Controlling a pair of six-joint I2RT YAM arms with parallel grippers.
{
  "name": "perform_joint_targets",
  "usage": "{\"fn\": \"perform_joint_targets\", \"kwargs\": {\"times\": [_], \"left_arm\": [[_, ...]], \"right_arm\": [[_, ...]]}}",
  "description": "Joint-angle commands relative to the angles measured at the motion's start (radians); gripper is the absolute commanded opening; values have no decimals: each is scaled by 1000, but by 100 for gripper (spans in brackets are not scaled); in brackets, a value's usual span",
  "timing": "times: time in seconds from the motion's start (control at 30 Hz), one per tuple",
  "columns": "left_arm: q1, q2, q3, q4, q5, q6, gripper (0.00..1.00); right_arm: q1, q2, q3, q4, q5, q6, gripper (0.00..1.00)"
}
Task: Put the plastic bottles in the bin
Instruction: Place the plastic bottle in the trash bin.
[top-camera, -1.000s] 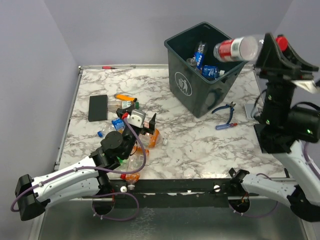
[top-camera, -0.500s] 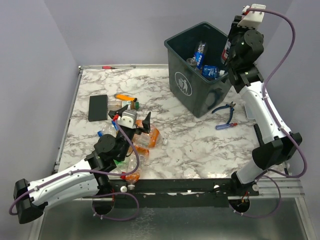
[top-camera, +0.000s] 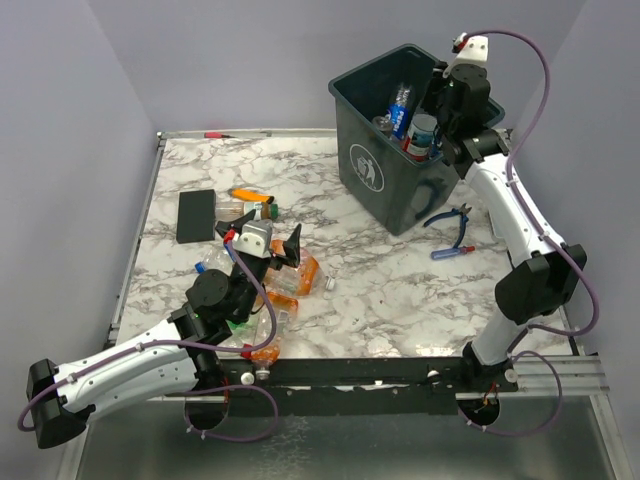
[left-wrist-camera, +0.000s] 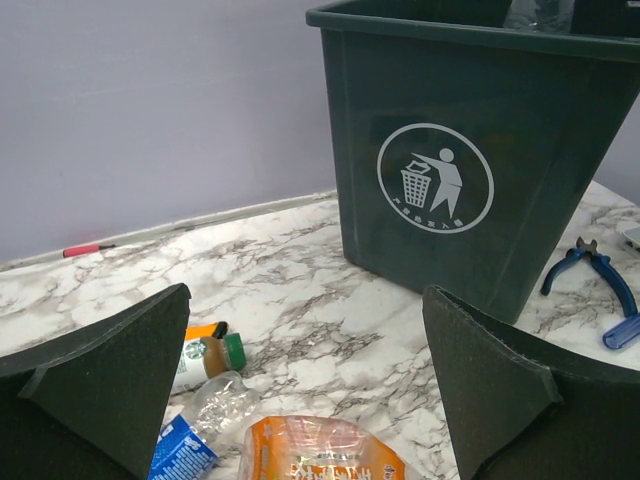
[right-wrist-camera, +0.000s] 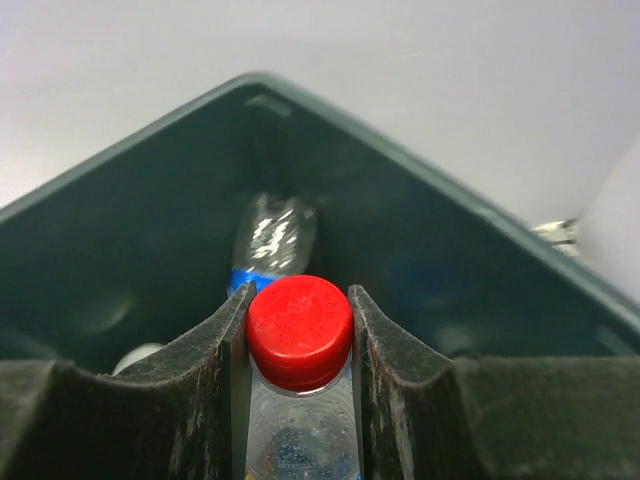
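From above, the bin (top-camera: 372, 165) stands at the upper right of the marble table (top-camera: 390, 280); the right gripper (top-camera: 432, 112) hangs over its open mouth, fingers clenched on a red-capped bottle (top-camera: 421, 136) that dips below the rim; other bottles lie inside, one of them blue-labelled (top-camera: 402, 100); blue-handled pliers (top-camera: 455, 226) lie just right of the bin's foot. At lower left the left gripper (top-camera: 268, 250) hovers with fingers spread and nothing between them, over a heap of loose bottles (top-camera: 285, 282); a black pad (top-camera: 196, 215) lies to the upper left of that heap.

The left wrist view has both black fingers (left-wrist-camera: 110, 370) wide apart at the bottom corners; an orange bottle (left-wrist-camera: 325, 450) lies low between them, a green-capped bottle (left-wrist-camera: 205, 355) beside the left finger; the bin fills the upper right, its white logo facing the camera; the pliers sit at the right edge.

The right wrist view looks into the bin; the red cap is pinched tight between the two fingers in the lower middle; a blue-labelled bottle lies on the bin floor just above it.
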Motion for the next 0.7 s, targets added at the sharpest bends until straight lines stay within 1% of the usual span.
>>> {"fn": "perform_joint_targets", "kwargs": {"times": [0.0,0.1,0.13,0.2,0.27,0.33,0.43,0.5,0.67], "left_arm": [[0,-3,-10,5,25,-14,99],[1,-3,-9,4,30,-22,99],[1,-3,-10,4,33,-21,99],[1,-3,-10,4,33,-23,99],[1,-3,-11,4,30,-20,99],[1,-2,-11,4,30,-20,99],[1,-1,-11,4,32,-16,99],[1,0,-13,4,33,-11,99],[1,10,-16,4,27,-4,99]], "right_arm": [[-4,26,19,-204,-232,150,0],[-4,4,5,-177,-384,224,0],[-4,-12,-14,-147,-412,248,0],[-4,-51,-51,-87,-413,268,0],[-3,-85,-82,-37,-336,245,0],[-3,-97,-87,-7,-234,180,0],[-4,-21,-32,-59,-64,60,0],[-4,29,-9,-103,-4,4,0],[-4,41,-79,-117,94,19,0]]}}
